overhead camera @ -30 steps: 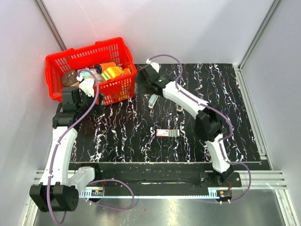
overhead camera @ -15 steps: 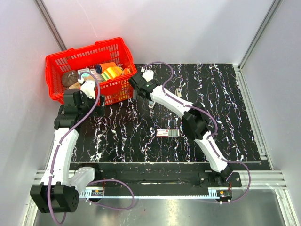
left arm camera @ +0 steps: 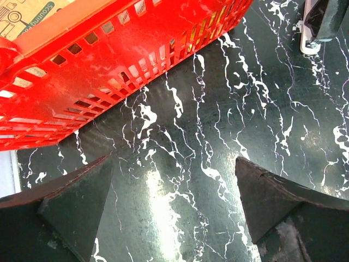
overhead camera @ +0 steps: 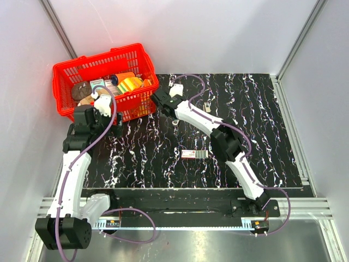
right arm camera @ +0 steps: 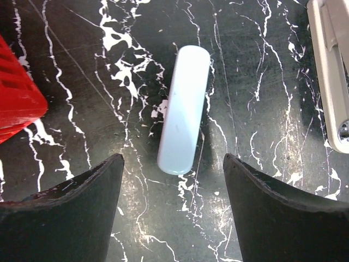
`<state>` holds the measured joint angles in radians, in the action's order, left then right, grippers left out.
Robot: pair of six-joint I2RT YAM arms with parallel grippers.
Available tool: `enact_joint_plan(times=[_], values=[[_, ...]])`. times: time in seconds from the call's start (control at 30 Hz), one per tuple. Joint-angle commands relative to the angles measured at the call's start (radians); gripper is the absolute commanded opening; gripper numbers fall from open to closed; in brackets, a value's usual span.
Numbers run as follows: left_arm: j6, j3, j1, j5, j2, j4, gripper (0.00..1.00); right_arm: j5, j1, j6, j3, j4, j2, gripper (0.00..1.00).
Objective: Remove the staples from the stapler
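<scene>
A pale blue-white oblong, the stapler as far as I can tell [right arm camera: 184, 109], lies flat on the black marbled mat. My right gripper [right arm camera: 173, 161] is open just above the mat, with the oblong's near end between its fingertips and touching neither. In the top view this gripper [overhead camera: 162, 102] sits by the red basket's near right corner and hides the oblong. A beige-white hinged piece with a rivet [right arm camera: 331, 71] lies just right of it and shows in the left wrist view [left arm camera: 310, 30]. My left gripper [left arm camera: 173, 164] is open and empty over bare mat [overhead camera: 106, 117].
The red basket [overhead camera: 103, 57] with several items stands at the back left, its wall close to both grippers [left arm camera: 109, 65] [right arm camera: 16, 93]. A small red-and-white staple box with a grey strip [overhead camera: 194, 154] lies mid-mat. A small grey bit [overhead camera: 209, 103] lies behind the right arm.
My right gripper has turned and come down by the basket's near right corner, and now covers the stapler in the top view. The left arm has barely shifted.
</scene>
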<state>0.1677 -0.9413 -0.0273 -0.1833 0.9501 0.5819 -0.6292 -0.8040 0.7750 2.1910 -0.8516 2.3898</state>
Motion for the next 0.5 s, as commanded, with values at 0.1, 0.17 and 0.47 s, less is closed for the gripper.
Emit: enact_joint_plan(times=[0.1,0.17,0.47], values=[[0.012,0.007,-0.002,-0.025,-0.033,-0.027,0.99,-0.020,0.038,0.064,-0.020,-0.007,0.002,0.77],[0.013,0.009,-0.002,-0.022,-0.030,-0.027,0.99,-0.003,0.046,0.064,-0.008,-0.007,0.012,0.74],[0.021,0.025,-0.002,-0.025,-0.031,-0.030,0.99,0.040,0.051,0.061,0.075,-0.006,0.078,0.67]])
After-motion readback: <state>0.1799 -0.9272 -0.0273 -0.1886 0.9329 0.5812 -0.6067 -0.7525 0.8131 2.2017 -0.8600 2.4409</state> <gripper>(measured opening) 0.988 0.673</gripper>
